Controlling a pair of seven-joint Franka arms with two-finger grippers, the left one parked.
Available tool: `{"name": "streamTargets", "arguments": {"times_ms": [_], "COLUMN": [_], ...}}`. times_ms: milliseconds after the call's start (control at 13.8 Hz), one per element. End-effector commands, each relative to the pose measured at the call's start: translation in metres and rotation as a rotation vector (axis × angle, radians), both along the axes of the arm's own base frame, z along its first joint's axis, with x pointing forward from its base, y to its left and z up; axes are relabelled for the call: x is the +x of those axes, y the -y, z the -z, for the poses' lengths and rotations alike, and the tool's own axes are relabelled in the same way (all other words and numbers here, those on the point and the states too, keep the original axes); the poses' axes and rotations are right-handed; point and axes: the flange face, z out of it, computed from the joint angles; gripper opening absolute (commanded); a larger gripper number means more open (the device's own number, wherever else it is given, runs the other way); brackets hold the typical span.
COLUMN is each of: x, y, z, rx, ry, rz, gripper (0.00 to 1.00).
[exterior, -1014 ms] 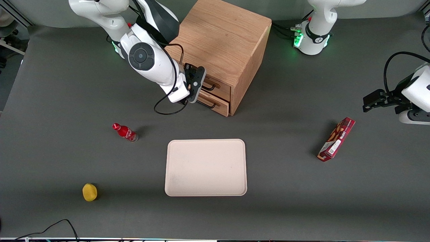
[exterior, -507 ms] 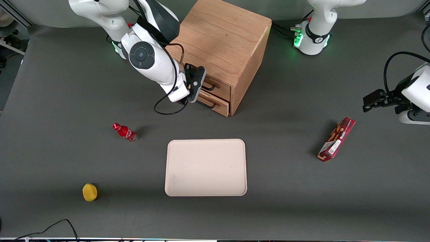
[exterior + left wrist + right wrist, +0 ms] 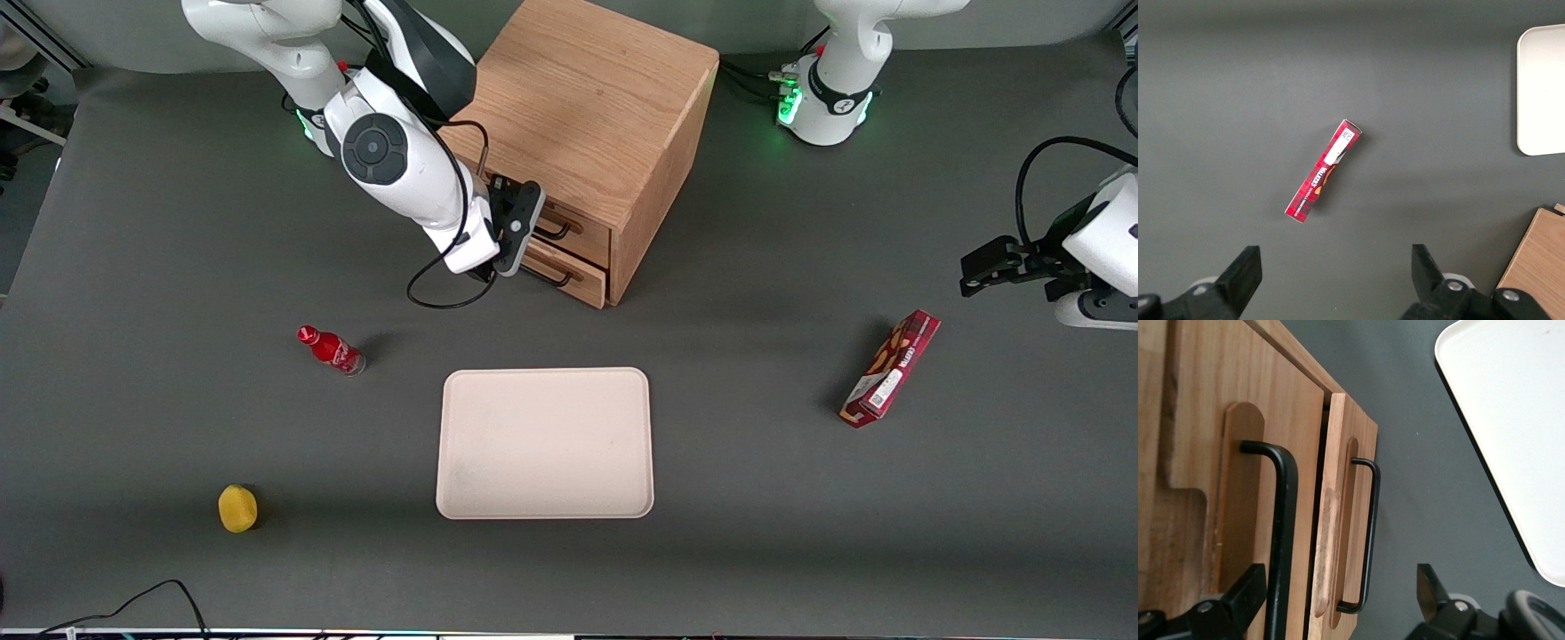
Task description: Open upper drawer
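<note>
The oak cabinet (image 3: 587, 98) stands at the back of the table. Its upper drawer (image 3: 589, 233) with a black bar handle (image 3: 558, 233) is closed, above the lower drawer (image 3: 582, 283). My right gripper (image 3: 526, 218) hovers directly in front of the drawer fronts, open and empty. In the right wrist view the gripper (image 3: 1338, 581) faces the upper drawer (image 3: 1305, 440). The upper drawer's thick black handle (image 3: 1283, 520) lies just inside one finger (image 3: 1248, 590). The lower drawer's handle (image 3: 1369, 533) also shows between the fingers. Nothing is gripped.
A cream tray (image 3: 544, 442) lies nearer the front camera than the cabinet; it also shows in the right wrist view (image 3: 1511, 420). A red bottle (image 3: 331, 349) and a yellow object (image 3: 237, 508) lie toward the working arm's end. A red box (image 3: 891, 369) lies toward the parked arm's end.
My right arm has shifted slightly, lowering the gripper a little. The drawers have not moved.
</note>
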Motion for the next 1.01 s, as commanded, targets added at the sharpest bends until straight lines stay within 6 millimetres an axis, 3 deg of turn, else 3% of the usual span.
{"name": "streamTargets", "arguments": {"times_ms": [0,217,942], "x": [-0.012,-0.021,-0.015], "y": [-0.007,-0.018,-0.019], "z": [0.011,0.019,0.024], "rx": [-0.004,-0.012,-0.014], "ry": [0.002,0.000,0.017], "rz": [0.012,0.002,0.015], "gripper": [1.00,1.00,1.00]}}
